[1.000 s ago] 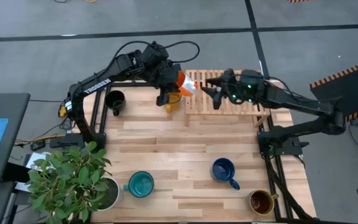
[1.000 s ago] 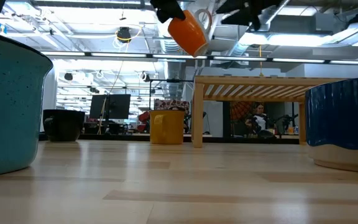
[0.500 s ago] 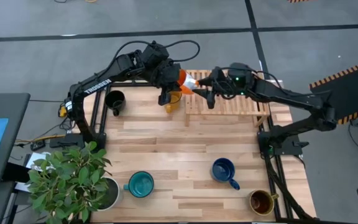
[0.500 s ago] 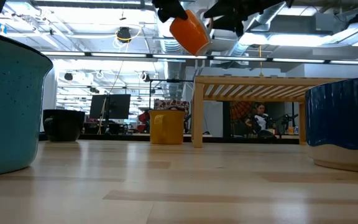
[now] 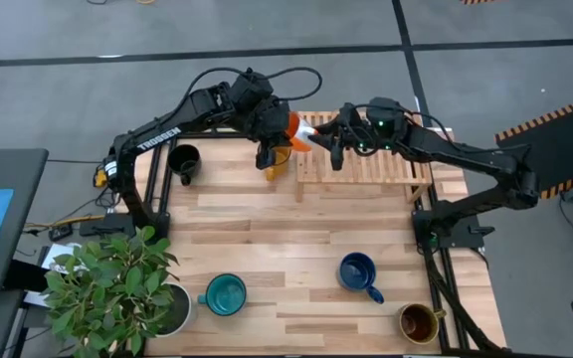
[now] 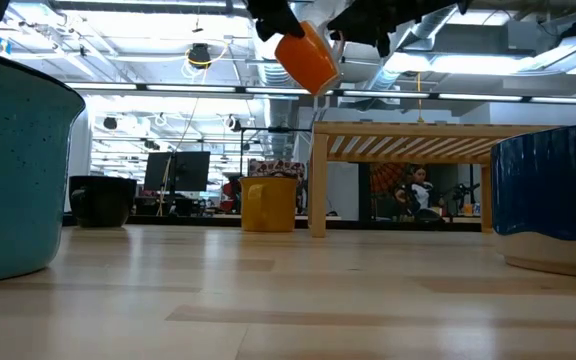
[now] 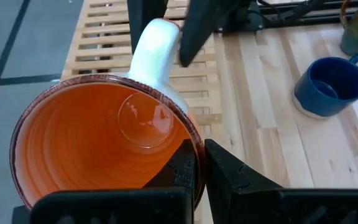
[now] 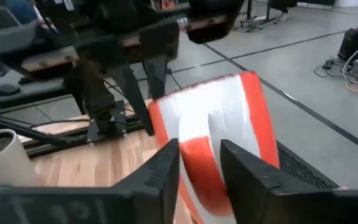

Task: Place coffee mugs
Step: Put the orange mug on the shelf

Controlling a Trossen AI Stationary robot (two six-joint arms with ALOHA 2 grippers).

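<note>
The orange mug (image 5: 296, 132) with a white handle hangs in the air over the table's far side, at the left end of the wooden slatted rack (image 5: 376, 169). My left gripper (image 5: 279, 134) is shut on its rim. My right gripper (image 5: 328, 139) is open, and its fingers stand on either side of the white handle (image 7: 156, 43). The yellow mug (image 5: 275, 162) stands on the table below the left gripper. The black mug (image 5: 183, 159) stands near the far left. The teal (image 5: 225, 294), dark blue (image 5: 357, 270) and olive-brown (image 5: 418, 322) mugs stand along the near edge. My left gripper pinches the orange mug's rim (image 7: 194, 146) about a quarter turn round from the handle, one finger (image 7: 182, 165) inside the cup and one (image 7: 229, 180) outside. The mug (image 6: 308, 58) is lifted clear and tilted, its handle pointing toward the right arm. My right gripper comes level from the table's right with its fingers astride the handle (image 8: 219, 127). Whether they touch it I cannot tell.
The slatted rack (image 6: 418, 135) stands on legs along the far right side, level with the right arm. A leafy plant fills the near left corner. Bare wood lies across the table's middle between the far and near mugs.
My right gripper has moved toward the table's left, up to the orange mug, and its fingers now stand on either side of the handle. My left gripper has kept the mug aloft in nearly the same place.
</note>
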